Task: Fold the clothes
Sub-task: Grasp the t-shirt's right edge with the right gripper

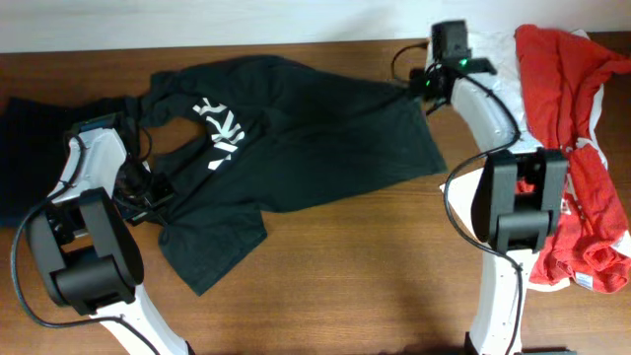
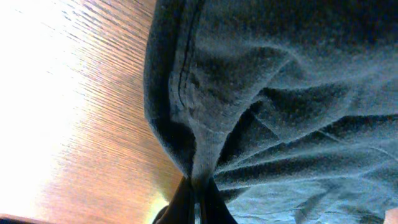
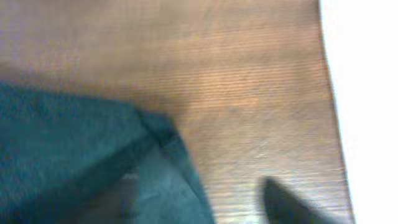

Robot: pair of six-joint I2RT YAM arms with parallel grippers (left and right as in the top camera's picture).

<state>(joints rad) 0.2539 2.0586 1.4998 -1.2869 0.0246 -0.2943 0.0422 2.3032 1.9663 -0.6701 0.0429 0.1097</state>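
Note:
The black T-shirt (image 1: 315, 138) lies spread on the wooden table, with its white lettering (image 1: 222, 128) facing up at the left. My left gripper (image 1: 148, 195) is at the shirt's left edge. In the left wrist view the left gripper (image 2: 198, 198) is shut on a bunched fold of the dark fabric (image 2: 280, 93). My right gripper (image 1: 416, 87) is at the shirt's far right corner. In the right wrist view the right gripper (image 3: 205, 202) is open. The shirt corner (image 3: 93, 155) lies between its fingers, and the left finger is dim against the cloth.
A red shirt (image 1: 582, 148) with white lettering is heaped at the right edge, on a plain white garment (image 1: 493, 49). A dark cloth (image 1: 30, 138) lies at the far left. A white area (image 3: 367, 93) borders the wood in the right wrist view.

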